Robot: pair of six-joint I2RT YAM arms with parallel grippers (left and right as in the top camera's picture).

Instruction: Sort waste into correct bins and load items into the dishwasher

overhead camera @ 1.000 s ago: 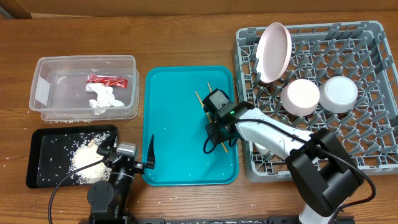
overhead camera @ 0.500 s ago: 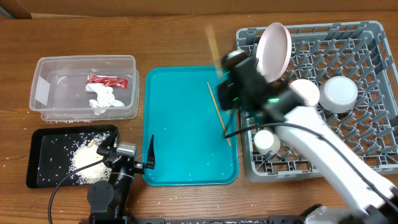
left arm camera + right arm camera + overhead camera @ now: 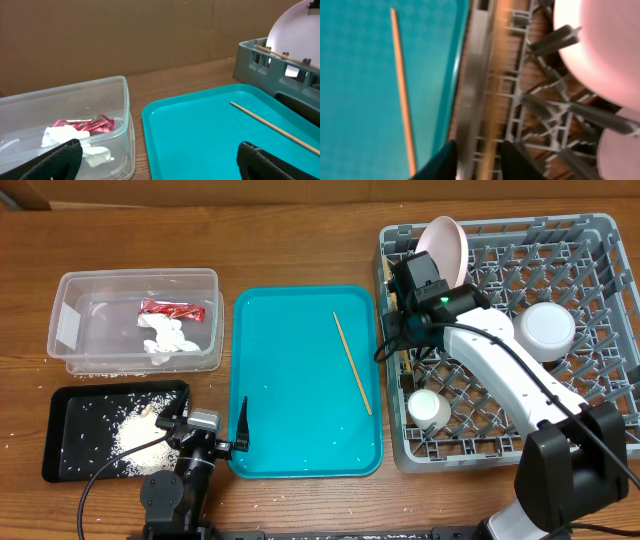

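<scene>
Right gripper sits over the rack's left wall with a chopstick. The jaws are opening to let it go. I'd lay it flat between pegs. Second chopstick on the teal tray. Left gripper jaws spread.

tub: clear plastic | rack: grey plastic | chopstick: wood

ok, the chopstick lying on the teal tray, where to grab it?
Pinch the chopstick near its middle from straight above, jaws across its width. It lies flat and alone on the teal tray, so a centre grip should keep it level.
</scene>
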